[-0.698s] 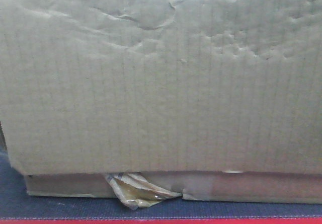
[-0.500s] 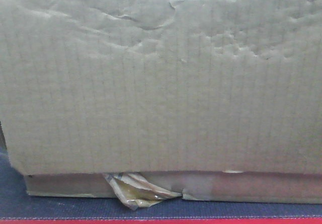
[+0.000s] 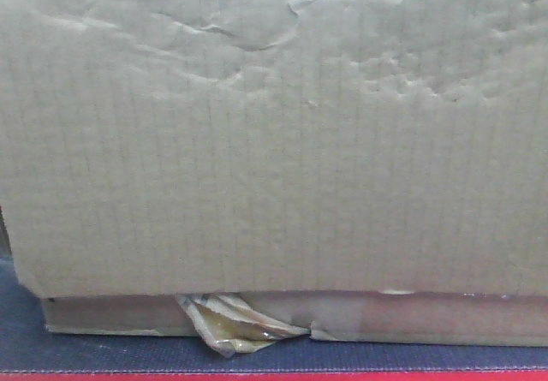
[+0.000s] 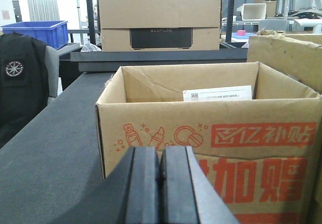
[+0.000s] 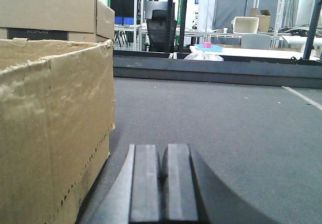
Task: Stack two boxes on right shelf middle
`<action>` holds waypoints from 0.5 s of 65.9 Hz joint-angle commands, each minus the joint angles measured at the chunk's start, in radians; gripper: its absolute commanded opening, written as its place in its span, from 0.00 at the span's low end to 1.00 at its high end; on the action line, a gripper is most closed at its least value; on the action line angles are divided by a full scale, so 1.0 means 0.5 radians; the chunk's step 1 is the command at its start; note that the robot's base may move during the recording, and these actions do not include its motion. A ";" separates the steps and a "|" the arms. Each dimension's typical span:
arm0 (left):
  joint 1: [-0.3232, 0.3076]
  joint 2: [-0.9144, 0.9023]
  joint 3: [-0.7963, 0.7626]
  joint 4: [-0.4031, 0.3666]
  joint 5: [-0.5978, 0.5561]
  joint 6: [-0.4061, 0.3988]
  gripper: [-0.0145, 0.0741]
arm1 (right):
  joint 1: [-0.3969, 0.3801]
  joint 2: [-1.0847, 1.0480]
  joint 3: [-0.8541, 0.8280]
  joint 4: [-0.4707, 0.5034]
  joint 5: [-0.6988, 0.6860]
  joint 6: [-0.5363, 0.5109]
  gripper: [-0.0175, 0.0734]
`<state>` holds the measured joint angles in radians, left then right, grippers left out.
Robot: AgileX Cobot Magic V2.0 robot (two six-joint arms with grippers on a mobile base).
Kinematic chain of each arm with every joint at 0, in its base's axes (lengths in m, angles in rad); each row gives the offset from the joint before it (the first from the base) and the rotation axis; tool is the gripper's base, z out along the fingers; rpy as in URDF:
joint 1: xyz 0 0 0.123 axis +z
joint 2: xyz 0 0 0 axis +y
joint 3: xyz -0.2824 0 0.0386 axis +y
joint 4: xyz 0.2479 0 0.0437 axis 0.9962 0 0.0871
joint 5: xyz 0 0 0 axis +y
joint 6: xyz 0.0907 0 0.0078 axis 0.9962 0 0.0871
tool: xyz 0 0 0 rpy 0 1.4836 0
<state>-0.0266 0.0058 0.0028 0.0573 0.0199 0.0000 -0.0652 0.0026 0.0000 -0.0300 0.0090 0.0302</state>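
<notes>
Filling nearly the whole front view, the large box (image 3: 274, 141) sits on top of the flat box (image 3: 428, 319), its corrugated side crumpled near the top. A yellowish tape scrap (image 3: 231, 325) sticks out from the flat box's front, and the stack rests on a dark fabric surface (image 3: 103, 355). How this stack lies relative to either claw, I cannot tell.

The left claw (image 4: 160, 183) is clenched, pads pressed together on nothing. Directly ahead of it stands an open printed carton (image 4: 211, 133) with red lettering and a white slip (image 4: 217, 93) against its far inner wall. Farther ahead sits a closed carton (image 4: 159, 20) with a black label. A blue bin (image 4: 37, 31) lies ahead and to the left.

The right claw (image 5: 163, 183) is likewise clenched and empty, low over a grey surface (image 5: 226, 123). Just to its left stands a ragged-rimmed carton (image 5: 50, 133); whether that is the large box I cannot tell. Far ahead is a black chair (image 5: 161, 30).
</notes>
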 commanded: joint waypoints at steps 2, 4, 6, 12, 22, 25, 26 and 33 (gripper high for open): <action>0.007 -0.012 -0.006 -0.012 -0.121 0.000 0.04 | -0.007 -0.005 0.000 0.001 -0.034 -0.007 0.01; 0.007 -0.012 -0.006 -0.012 -0.169 0.000 0.04 | -0.007 -0.005 0.000 0.001 -0.034 -0.007 0.01; 0.007 -0.012 -0.006 -0.012 -0.219 0.000 0.04 | -0.007 -0.005 0.000 0.001 -0.034 -0.007 0.01; 0.007 -0.012 -0.017 -0.012 -0.215 0.000 0.04 | -0.007 -0.005 0.000 0.001 -0.034 -0.007 0.01; 0.007 -0.012 -0.332 0.072 0.115 0.000 0.04 | -0.007 -0.005 0.000 0.001 -0.034 -0.007 0.01; 0.007 0.019 -0.464 0.091 0.238 0.000 0.04 | -0.007 -0.005 0.000 0.001 -0.034 -0.007 0.01; 0.007 0.041 -0.503 0.091 0.297 0.000 0.04 | -0.007 -0.005 0.000 0.001 -0.034 -0.007 0.01; 0.007 0.232 -0.803 0.091 0.570 0.000 0.04 | -0.007 -0.005 0.000 0.001 -0.034 -0.007 0.01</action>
<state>-0.0266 0.0578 -0.3017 0.0944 0.2078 0.0000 -0.0652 0.0026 0.0000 -0.0300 0.0090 0.0302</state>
